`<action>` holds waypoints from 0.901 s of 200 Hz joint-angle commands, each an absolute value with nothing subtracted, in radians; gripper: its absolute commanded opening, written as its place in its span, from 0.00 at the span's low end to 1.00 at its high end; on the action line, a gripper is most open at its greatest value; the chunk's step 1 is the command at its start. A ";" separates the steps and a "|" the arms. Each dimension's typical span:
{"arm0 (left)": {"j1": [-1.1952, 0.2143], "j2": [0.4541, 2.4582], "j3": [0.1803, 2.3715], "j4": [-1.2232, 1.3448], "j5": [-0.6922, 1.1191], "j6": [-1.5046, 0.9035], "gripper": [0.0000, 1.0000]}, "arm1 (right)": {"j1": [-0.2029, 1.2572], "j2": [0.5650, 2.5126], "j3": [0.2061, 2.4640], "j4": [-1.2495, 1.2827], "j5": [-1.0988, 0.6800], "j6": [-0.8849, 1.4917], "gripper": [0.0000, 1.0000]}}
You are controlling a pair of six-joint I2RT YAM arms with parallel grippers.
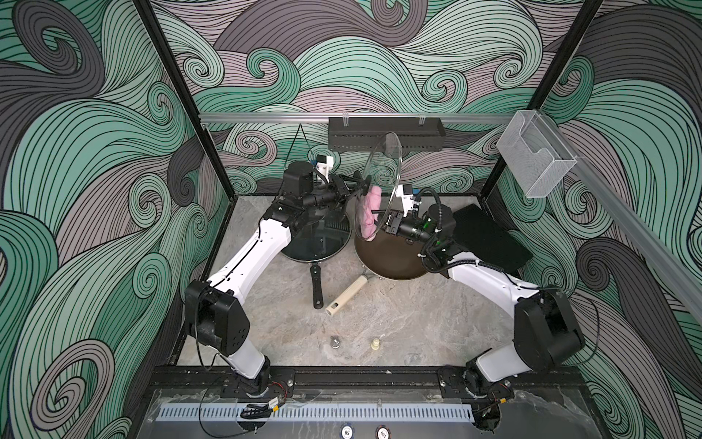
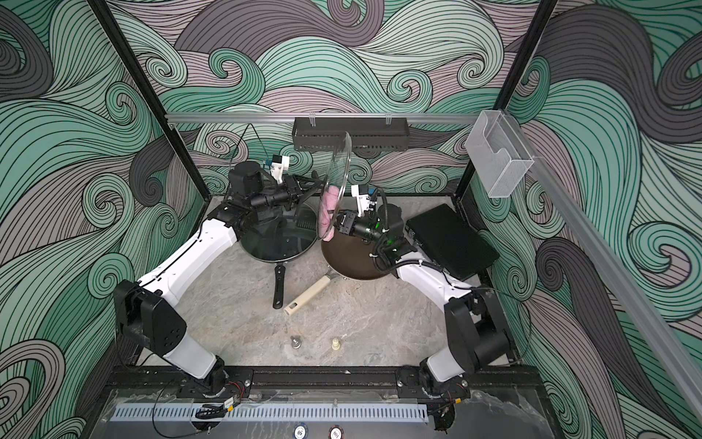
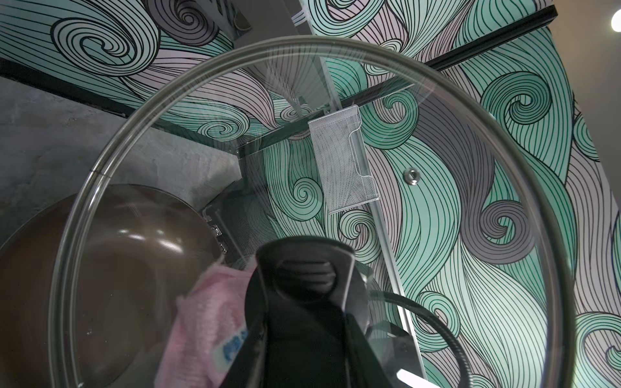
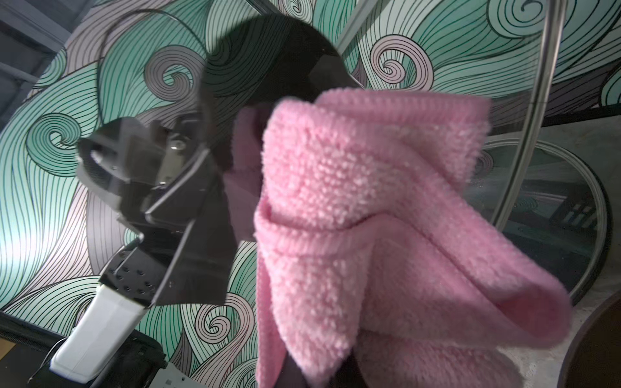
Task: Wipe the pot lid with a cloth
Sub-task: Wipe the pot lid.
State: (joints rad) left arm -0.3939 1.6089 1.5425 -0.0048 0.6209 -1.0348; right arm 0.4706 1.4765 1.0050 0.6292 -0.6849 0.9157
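The pot lid [image 1: 385, 159] [image 2: 340, 163] is clear glass with a metal rim. It stands on edge in the air above the two pans. My left gripper [image 1: 347, 186] [image 2: 309, 185] [image 3: 302, 339] is shut on its black knob [image 1: 359, 178] [image 3: 302, 268] from the left. The pink cloth [image 1: 369, 214] [image 2: 327, 213] [image 4: 369, 218] hangs bunched against the lid's right face, with my right gripper [image 1: 383, 220] [image 2: 339, 222] [image 4: 322, 373] shut on it. Through the glass [image 3: 437, 201], the left wrist view shows the cloth [image 3: 208, 309] and its blue tag.
A dark pan [image 1: 319, 239] with its own glass lid and a black handle [image 1: 316, 285] sits under the left arm. A brown pan [image 1: 391, 258] with a beige handle [image 1: 347, 296] lies under the cloth. A black case [image 1: 486, 235] is at right. A black shelf [image 1: 418, 133] hangs behind.
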 commanded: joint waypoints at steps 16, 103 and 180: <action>-0.401 1.560 1.558 0.142 0.630 -0.993 0.00 | 0.488 1.361 1.030 0.543 -0.675 0.818 0.00; -0.416 1.430 1.425 0.203 0.690 -1.084 0.00 | 0.411 1.481 1.240 0.464 -0.678 0.749 0.00; -0.437 1.386 1.471 0.207 0.706 -1.089 0.00 | 0.426 1.765 1.405 0.625 -0.766 0.883 0.00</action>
